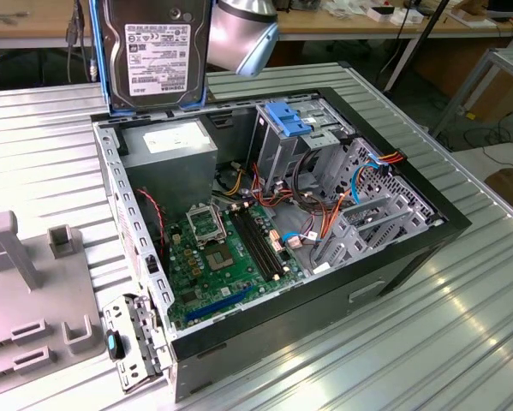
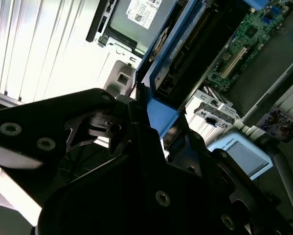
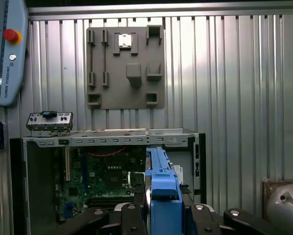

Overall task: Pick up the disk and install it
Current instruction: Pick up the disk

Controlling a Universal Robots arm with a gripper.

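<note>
A ribbed metal table (image 1: 427, 342) bears an open computer case (image 1: 282, 336). Above it the gripper (image 3: 163, 208) clamps the white-labelled disk (image 1: 153, 51) by its blue frame.

Probably a robotics lab; ribbed metal table (image 1: 410, 342), workbenches (image 1: 325, 21), teach pendant (image 3: 4, 49).

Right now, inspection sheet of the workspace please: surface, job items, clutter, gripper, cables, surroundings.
Surface: ribbed metal table, with an open computer case lying on it.
Job's things: disk in its blue carrier, held aloft above the case's edge.
Clutter: grey fixture plate at the exterior view's left; loose metal bracket at the case's corner.
Grippers: gripper shut on the disk's carrier, seen in the first wrist view.
Cables: red, orange and blue wires inside the case, beside the drive cage.
Surroundings: wooden benches behind; teach pendant in the first wrist view.
</note>
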